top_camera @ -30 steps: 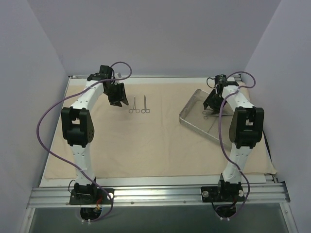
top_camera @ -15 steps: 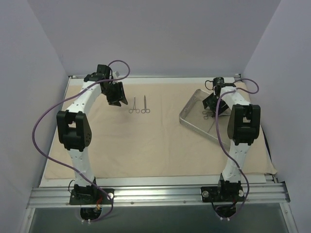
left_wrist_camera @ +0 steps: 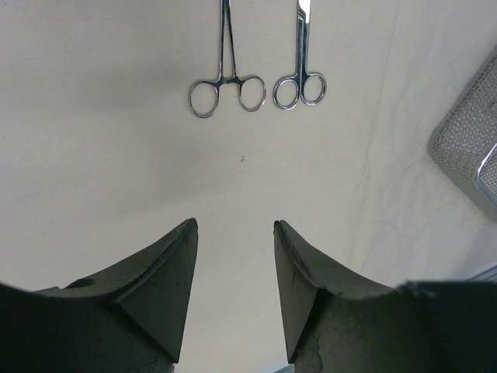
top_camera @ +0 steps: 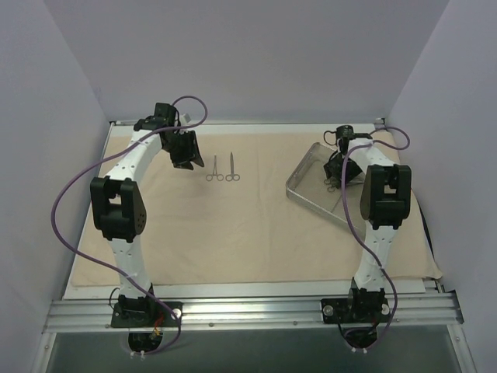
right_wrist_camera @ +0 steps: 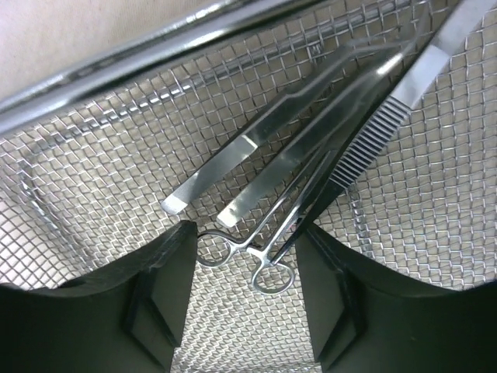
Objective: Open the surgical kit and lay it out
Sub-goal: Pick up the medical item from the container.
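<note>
1. Beige cloth wrap (top_camera: 248, 233) is found opened flat over the tabletop, covering nearly all of it.
2. Two ring-handled instruments are laid side by side on the cloth at the far left-centre, rings toward the arm bases: a forceps (left_wrist_camera: 227, 85) and, just beside it but apart, a pair of scissors (left_wrist_camera: 301, 78).
3. A metal mesh tray (top_camera: 304, 193) is set on the cloth at the far right, skewed to the tabletop edges.
4. The left hand (left_wrist_camera: 235, 233) is held over bare cloth near the two instruments, fingers spread, nothing between them.
5. The right hand (right_wrist_camera: 245, 233) is lowered into the tray, fingers spread either side of a small ring-handled instrument (right_wrist_camera: 250, 247); contact cannot be determined.
6. Tweezers (right_wrist_camera: 233, 159) and a ribbed-grip forceps (right_wrist_camera: 373, 132) are observed in the tray, overlapping that instrument.
</note>
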Controlling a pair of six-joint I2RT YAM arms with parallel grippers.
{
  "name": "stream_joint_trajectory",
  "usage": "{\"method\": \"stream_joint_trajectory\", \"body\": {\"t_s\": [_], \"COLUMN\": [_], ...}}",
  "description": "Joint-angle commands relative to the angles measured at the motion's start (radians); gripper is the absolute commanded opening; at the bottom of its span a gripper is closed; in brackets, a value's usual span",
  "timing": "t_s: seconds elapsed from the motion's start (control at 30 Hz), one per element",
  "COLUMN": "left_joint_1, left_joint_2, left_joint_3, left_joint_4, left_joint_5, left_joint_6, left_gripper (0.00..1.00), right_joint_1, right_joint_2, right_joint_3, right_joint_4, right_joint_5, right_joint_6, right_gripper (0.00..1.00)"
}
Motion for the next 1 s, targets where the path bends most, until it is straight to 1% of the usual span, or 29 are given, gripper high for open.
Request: {"method": "stream_joint_trajectory", "body": {"t_s": [0.0,0.03,0.07,0.17,0.33,0.47,0.53,0.7,0.83,0.9,0.97], "left_joint_1": [0.005,0.005,0.004,0.005,0.005,0.004,0.002,-0.008,-0.018,-0.024,-0.027], "left_joint_2": [-0.044,-0.043,-0.043,-0.044,-0.056,-0.066,-0.067,-0.057,-0.058,-0.058,-0.064], "left_joint_3": [0.034,0.039,0.045,0.053,0.043,0.034,0.036,0.06,0.068,0.071,0.057], "left_joint_4": [0.024,0.022,0.019,0.012,0.005,0.004,0.005,-0.011,-0.002,0.005,0.059], "left_joint_5": [0.022,0.021,0.019,0.018,0.002,0.001,-0.002,-0.001,0.019,0.053,0.175], "left_joint_6": [0.001,0.003,0.003,0.007,0.013,0.013,0.013,0.019,0.026,0.036,0.042], "left_gripper": [0.53,0.53,0.53,0.53,0.53,0.53,0.53,0.53,0.53,0.52,0.52], "right_joint_1": [0.028,0.031,0.036,0.039,0.04,0.04,0.041,0.044,0.042,0.044,0.044], "right_joint_2": [0.016,0.011,0.01,-0.024,-0.11,-0.179,-0.219,-0.297,-0.328,-0.337,-0.345], "right_joint_3": [-0.066,-0.074,-0.086,-0.12,-0.137,-0.163,-0.183,-0.212,-0.232,-0.227,-0.23], "right_joint_4": [-0.048,-0.048,-0.054,-0.057,-0.072,-0.077,-0.074,-0.059,-0.023,-0.02,-0.002], "right_joint_5": [-0.032,-0.038,-0.04,-0.038,-0.017,-0.032,-0.051,-0.095,-0.184,-0.199,-0.231], "right_joint_6": [-0.005,-0.019,-0.043,-0.073,-0.138,-0.186,-0.201,-0.258,-0.295,-0.318,-0.339], "right_gripper": [0.46,0.42,0.36,0.26,0.15,0.04,0.0,0.0,0.0,0.0,0.0]}}
